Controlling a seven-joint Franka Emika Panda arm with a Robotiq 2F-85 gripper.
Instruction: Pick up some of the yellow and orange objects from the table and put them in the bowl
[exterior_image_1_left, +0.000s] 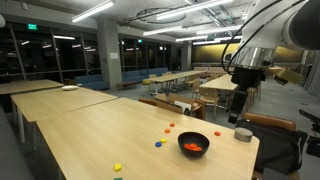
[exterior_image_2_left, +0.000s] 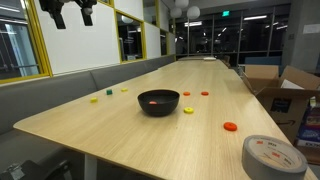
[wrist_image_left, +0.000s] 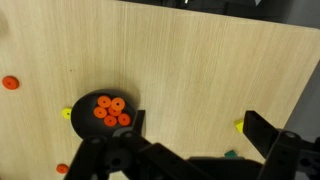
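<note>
The long wooden table (exterior_image_2_left: 120, 135) is carrying the black bowl (exterior_image_2_left: 158, 102), which is holding several orange discs (wrist_image_left: 110, 110). The pincer (exterior_image_2_left: 71, 14) is hanging high above, its jaws apart and empty. An orange piece (exterior_image_2_left: 231, 126) and a yellow piece (exterior_image_2_left: 188, 110) are lying flat near the bowl. They are probably light and stiff, round with no long axis, and best pinched across the rim.

The white-and-black seven-joint arm (exterior_image_1_left: 280, 30) enters an exterior view from 2 o'clock. Its links bend down toward 7 o'clock and end in a black wrist section. The black two-finger Robotiq gripper (exterior_image_1_left: 243, 92) hangs below the wrist and points to 6 o'clock. Its jaws are spread wide, with nothing between them. In an exterior view the gripper (exterior_image_2_left: 70, 14) appears at 11 o'clock as two separated finger ends. In the wrist view the fingers (wrist_image_left: 268, 135) rise from 6 o'clock, wide apart.
</note>
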